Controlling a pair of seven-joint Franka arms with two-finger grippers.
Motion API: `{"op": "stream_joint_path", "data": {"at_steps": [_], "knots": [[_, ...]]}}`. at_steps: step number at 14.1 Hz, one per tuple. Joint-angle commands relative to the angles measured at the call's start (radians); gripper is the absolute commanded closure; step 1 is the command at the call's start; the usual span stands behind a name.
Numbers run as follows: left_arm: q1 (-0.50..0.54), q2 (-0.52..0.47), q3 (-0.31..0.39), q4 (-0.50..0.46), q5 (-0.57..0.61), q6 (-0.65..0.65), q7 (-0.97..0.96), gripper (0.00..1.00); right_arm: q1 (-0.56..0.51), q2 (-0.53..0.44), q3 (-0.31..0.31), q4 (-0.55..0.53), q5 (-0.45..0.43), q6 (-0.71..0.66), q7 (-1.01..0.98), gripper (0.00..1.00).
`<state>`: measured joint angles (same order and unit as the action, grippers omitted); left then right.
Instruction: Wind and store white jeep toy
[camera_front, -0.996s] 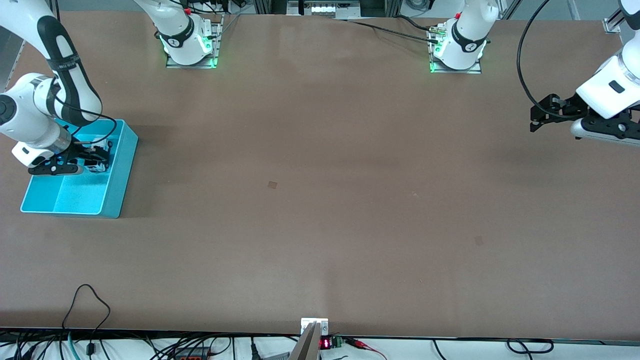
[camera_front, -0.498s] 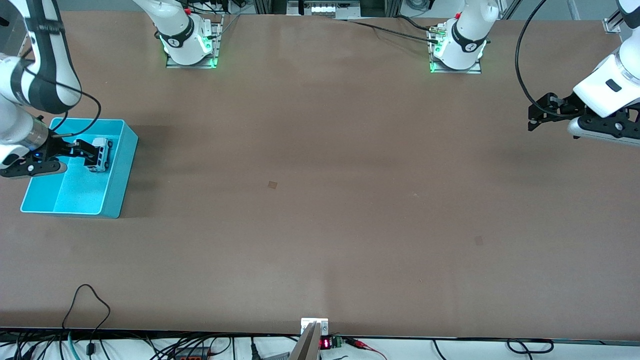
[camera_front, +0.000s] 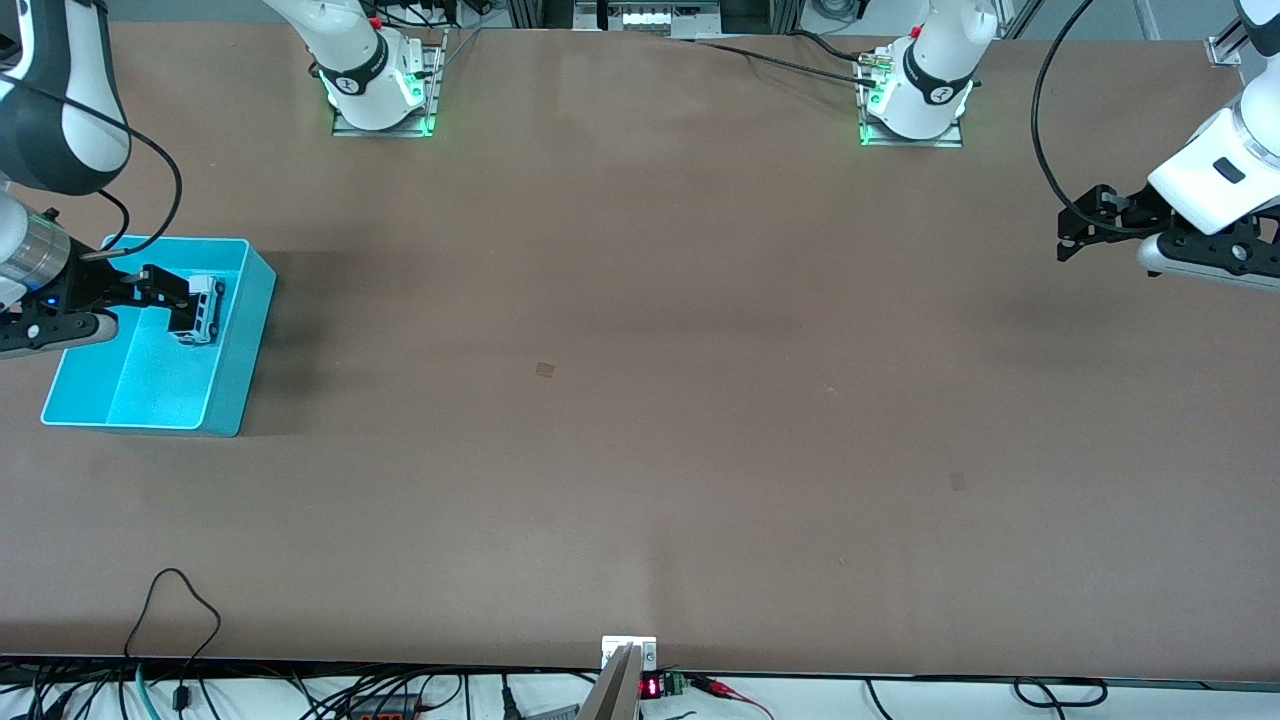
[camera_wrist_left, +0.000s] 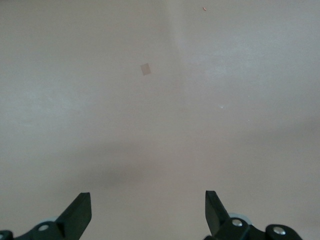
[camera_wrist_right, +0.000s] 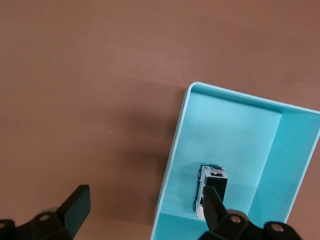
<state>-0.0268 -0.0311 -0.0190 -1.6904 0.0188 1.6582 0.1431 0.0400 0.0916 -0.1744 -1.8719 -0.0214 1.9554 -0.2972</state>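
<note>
The white jeep toy (camera_front: 203, 308) lies in the cyan bin (camera_front: 235, 380) at the right arm's end of the table, in the part of the bin farther from the front camera. My right gripper (camera_front: 172, 300) hangs open and empty above the bin, clear of the jeep. In the right wrist view the jeep (camera_wrist_right: 206, 186) shows in the bin (camera_wrist_right: 235, 125), partly covered by one finger (camera_wrist_right: 216, 200) of the open right gripper (camera_wrist_right: 145, 205). My left gripper (camera_front: 1075, 228) waits open and empty above bare table at the left arm's end; it also shows in the left wrist view (camera_wrist_left: 146, 207).
The brown table (camera_front: 640, 400) carries only a small square mark (camera_front: 545, 369) near its middle and another (camera_front: 957, 481) toward the left arm's end. Both arm bases (camera_front: 380, 90) (camera_front: 915, 100) stand along the edge farthest from the front camera. Cables (camera_front: 180, 620) lie at the nearest edge.
My right gripper has let go of the jeep, risen out of the bin and drawn back toward the right arm's end. The jeep stays in the bin. The left arm has barely moved.
</note>
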Motion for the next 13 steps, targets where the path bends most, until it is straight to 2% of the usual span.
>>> {"op": "stream_joint_path", "data": {"at_steps": [1, 2, 4, 5, 8, 13], "knots": [[0.007, -0.006, -0.002, 0.017, -0.014, -0.021, 0.009, 0.0, 0.063, -0.016, -0.004, 0.078, 0.011, -0.096, 0.143, 0.0], [0.007, -0.006, -0.002, 0.017, -0.014, -0.021, 0.009, 0.0, 0.055, -0.022, 0.033, 0.112, 0.008, -0.149, 0.217, 0.0], [0.008, -0.006, -0.002, 0.015, -0.014, -0.021, 0.009, 0.0, -0.007, -0.027, 0.152, 0.184, 0.006, -0.22, 0.301, 0.0], [0.008, -0.006, -0.002, 0.017, -0.014, -0.021, 0.009, 0.0, -0.014, -0.027, 0.176, 0.223, 0.005, -0.258, 0.332, 0.0], [0.007, -0.006, -0.002, 0.017, -0.014, -0.024, 0.009, 0.0, -0.014, -0.027, 0.185, 0.278, 0.011, -0.302, 0.357, 0.0], [0.008, -0.006, -0.002, 0.017, -0.014, -0.026, 0.009, 0.0, 0.001, -0.05, 0.184, 0.278, 0.011, -0.314, 0.353, 0.0]]}}
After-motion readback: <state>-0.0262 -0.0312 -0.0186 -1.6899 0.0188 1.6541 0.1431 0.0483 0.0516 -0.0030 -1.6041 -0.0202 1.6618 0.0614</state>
